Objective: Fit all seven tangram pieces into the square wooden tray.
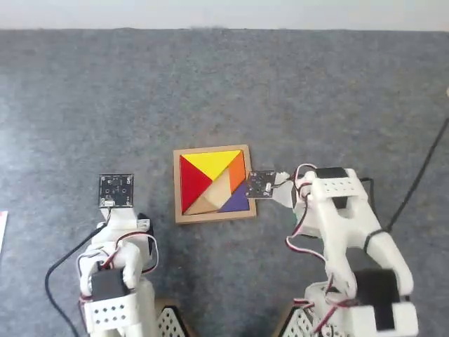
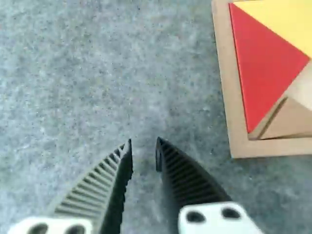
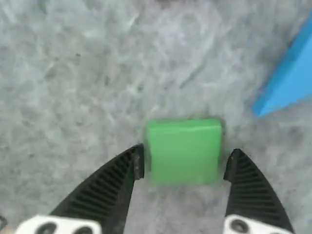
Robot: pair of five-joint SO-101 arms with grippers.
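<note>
High view: a grey, felt-like mat (image 1: 316, 91) covers the whole table, with a pale strip (image 1: 224, 12) along its far edge and a black cable (image 1: 421, 175) trailing across it beside the right arm (image 1: 344, 225). The square wooden tray (image 1: 210, 218) lies flat on the mat between the two arms. It holds a yellow triangle (image 1: 214, 161), a red triangle (image 1: 193, 186), an orange piece (image 1: 237, 172), a purple piece (image 1: 238, 200) and a plain wood-coloured piece (image 1: 214, 193).

The left arm (image 1: 116, 267) sits apart from the tray. Its left gripper (image 2: 144, 146) points down at bare mat, the jaws parted by a narrow gap with nothing between them. A corner of the tray lies ahead of the tips and off to the side nearer the other arm.

The right arm's wrist is just beside the tray's edge. The right gripper (image 3: 185, 158) has its jaws spread wide, and a green square (image 3: 184, 146) lies flat on the mat between them. One finger (image 3: 131, 170) stands close against one side of the square. The other finger stands just clear of the opposite side, so the square is straddled, not clamped. A blue piece (image 3: 287, 78) lies on the mat past the tips, out beyond that second finger.
</note>
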